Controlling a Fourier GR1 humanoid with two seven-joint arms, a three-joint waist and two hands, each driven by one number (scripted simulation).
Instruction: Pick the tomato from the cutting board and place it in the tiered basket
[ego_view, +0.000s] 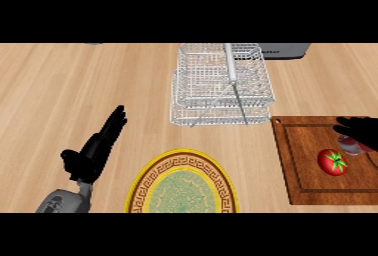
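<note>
Tomato (333, 162) on board (295, 165), untouched; right hand (359, 131) just above, holding nothing, finger spread unclear. Lower over tomato, close around, then lift toward basket (221, 82). Left hand (96, 150) resting open.

Pale wood desk (66, 80), matt, with fine straight grain. Darker reddish-brown wood for the cutting board (295, 165), smooth, grooved near the rim. Thin silvery metal wire throughout the tiered basket (221, 82). Glossy red skin on the tomato (332, 162). Smooth glazed plate (183, 186), yellow-rimmed. Matt black hands (96, 147).
</note>
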